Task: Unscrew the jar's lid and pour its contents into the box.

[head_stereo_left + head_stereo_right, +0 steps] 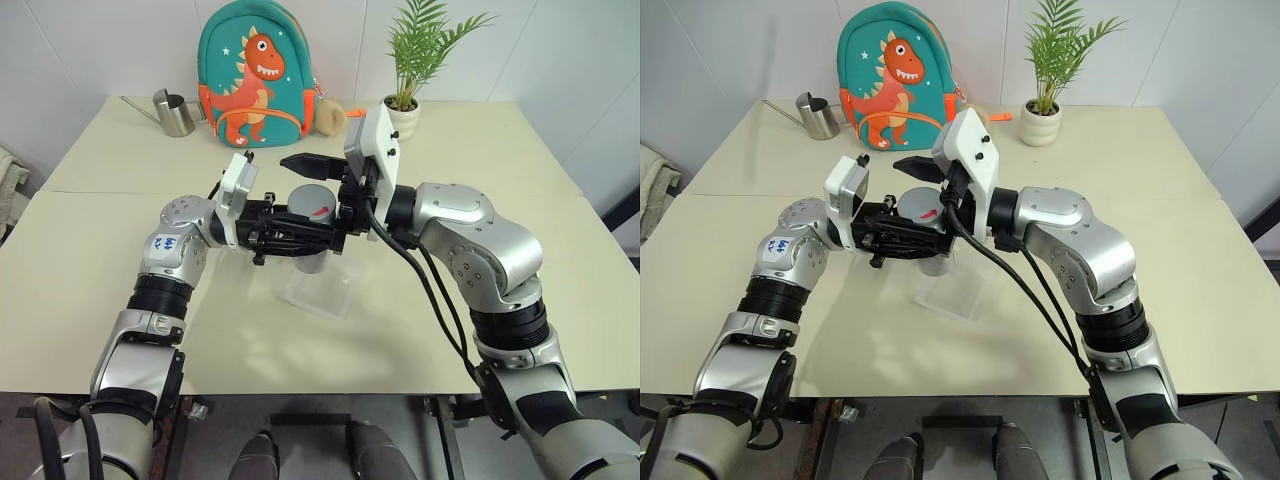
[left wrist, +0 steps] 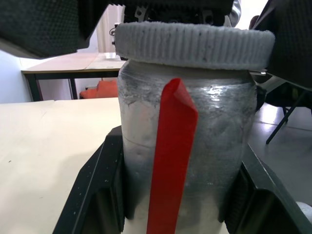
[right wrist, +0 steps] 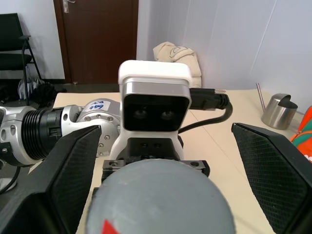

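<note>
The jar (image 2: 185, 161) is clear with a red stripe; its lid (image 1: 312, 196) is grey. The backpack (image 1: 256, 70) is teal, patterned with an orange dinosaur.

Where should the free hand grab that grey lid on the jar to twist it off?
Probably the lid's ribbed rim, jaws on opposite sides, coming level from the robot's right. The left gripper holds the jar upright by its body, leaving the lid clear, and the open right gripper straddles it.

Upright red-striped jar (image 2: 185, 161), grey ribbed lid (image 2: 195, 45) on, above clear box (image 1: 322, 293).
</note>
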`<state>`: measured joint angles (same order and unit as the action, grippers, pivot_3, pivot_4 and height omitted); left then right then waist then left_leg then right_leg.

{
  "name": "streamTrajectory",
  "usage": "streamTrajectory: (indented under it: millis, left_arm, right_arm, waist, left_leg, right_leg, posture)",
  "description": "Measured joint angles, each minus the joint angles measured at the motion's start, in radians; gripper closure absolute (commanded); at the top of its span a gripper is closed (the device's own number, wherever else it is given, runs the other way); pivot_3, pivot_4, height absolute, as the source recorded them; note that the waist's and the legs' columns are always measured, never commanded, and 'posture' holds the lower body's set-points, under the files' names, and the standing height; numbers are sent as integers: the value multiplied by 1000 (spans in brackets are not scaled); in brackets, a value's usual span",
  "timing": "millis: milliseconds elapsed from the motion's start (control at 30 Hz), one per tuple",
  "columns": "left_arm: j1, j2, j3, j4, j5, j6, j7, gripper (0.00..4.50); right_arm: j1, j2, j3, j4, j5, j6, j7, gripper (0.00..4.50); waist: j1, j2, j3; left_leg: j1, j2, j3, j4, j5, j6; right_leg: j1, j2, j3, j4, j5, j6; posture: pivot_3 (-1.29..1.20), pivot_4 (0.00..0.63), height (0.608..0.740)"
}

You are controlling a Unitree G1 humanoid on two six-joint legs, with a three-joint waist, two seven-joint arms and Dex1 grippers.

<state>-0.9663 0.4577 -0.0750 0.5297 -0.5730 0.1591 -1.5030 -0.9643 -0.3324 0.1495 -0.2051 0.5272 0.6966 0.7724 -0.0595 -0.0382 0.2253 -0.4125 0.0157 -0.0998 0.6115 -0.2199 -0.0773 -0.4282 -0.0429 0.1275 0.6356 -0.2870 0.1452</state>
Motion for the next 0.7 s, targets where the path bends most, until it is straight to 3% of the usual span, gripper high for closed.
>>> streamTrajectory:
  millis: [700]
  left_arm:
    - [18, 34, 18, -32, -3, 109, 0, 2502]
  right_arm:
    - [21, -129, -42, -95, 55, 119, -6, 0]
  waist:
    - [0, 0, 0]
  left_leg:
    - [0, 0, 0, 0, 0, 0]
  right_leg:
    - [0, 0, 0, 0, 0, 0]
  posture:
    - [0, 150, 740]
